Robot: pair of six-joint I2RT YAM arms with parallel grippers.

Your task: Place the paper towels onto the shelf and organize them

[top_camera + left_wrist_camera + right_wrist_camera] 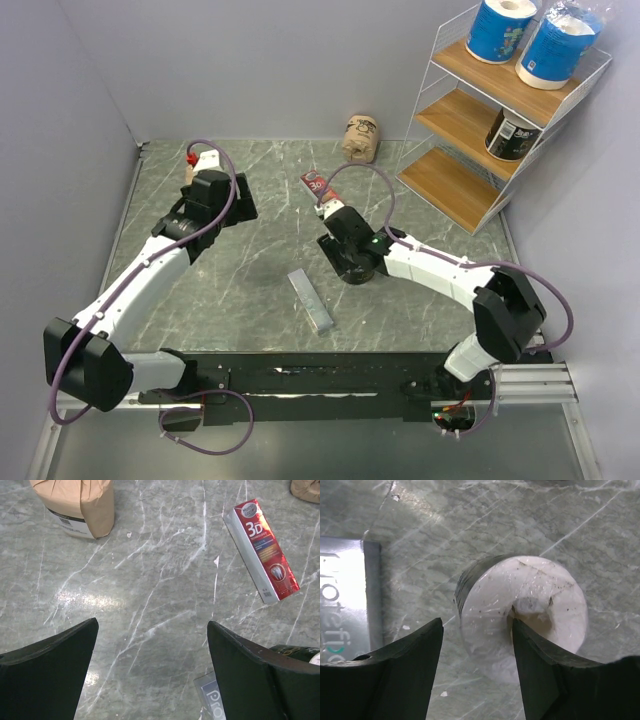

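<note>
the right hand (476, 624) is hovering over the black paper towel roll (540, 592) right under it, fingers apart around its rim, ready to pinch. the left hand (152, 626) is waiting, wide apart, empty.

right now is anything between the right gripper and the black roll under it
Nothing visible. The right gripper sits directly over the black-wrapped roll, one side outside its wall, the other at the core hole. The grey box lies off to one side, apart from the roll.
</note>
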